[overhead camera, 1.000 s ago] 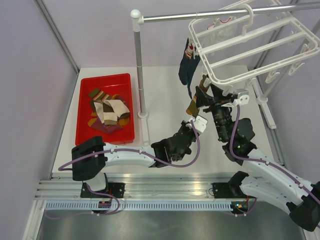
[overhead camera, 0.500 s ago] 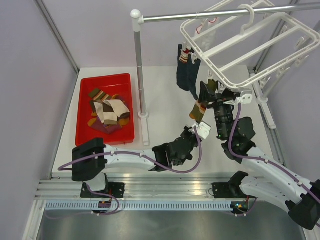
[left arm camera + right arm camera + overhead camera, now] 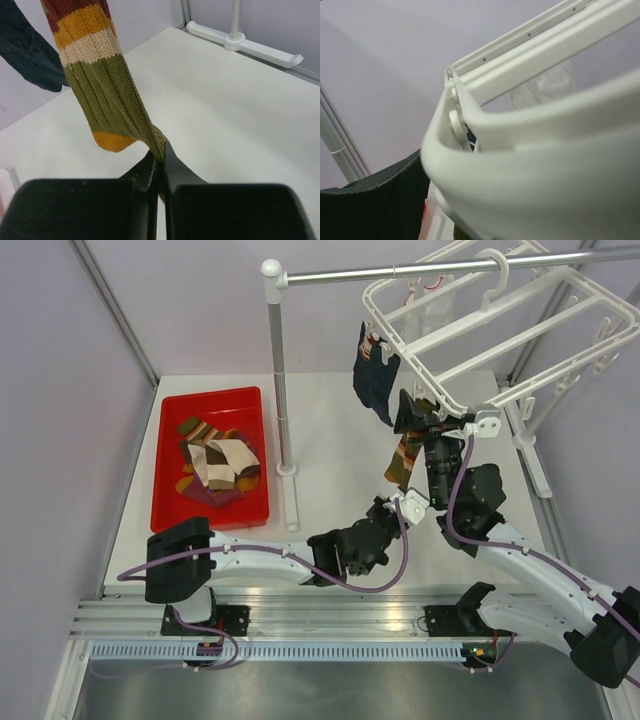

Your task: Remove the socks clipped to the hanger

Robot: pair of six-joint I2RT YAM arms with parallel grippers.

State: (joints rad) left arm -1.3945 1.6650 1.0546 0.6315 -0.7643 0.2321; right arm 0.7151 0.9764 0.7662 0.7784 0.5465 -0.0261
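The white hanger (image 3: 520,335) hangs tilted from the metal rail at the upper right. Dark navy socks (image 3: 372,380) are clipped at its left corner. An olive sock with orange, cream and red stripes (image 3: 404,462) hangs from a clip at its near corner. My left gripper (image 3: 400,505) is shut on this sock's lower end, and the fabric (image 3: 107,95) runs up taut from the pinched fingertips (image 3: 170,160). My right gripper (image 3: 418,416) is up at that near corner, fingers spread by the clip. In the right wrist view the hanger (image 3: 545,150) fills the frame and hides one of the fingers.
A red bin (image 3: 165,508) at the left holds several loose socks (image 3: 215,465). The metal pole stand (image 3: 279,390) rises between the bin and the arms, and its white foot (image 3: 250,45) lies on the table just right of the bin. A navy sock (image 3: 375,205) hangs close to the right wrist.
The hanger has turned a little. My right gripper has risen to the hanger's near corner. My left gripper has drawn the olive sock's end a little toward the near side.
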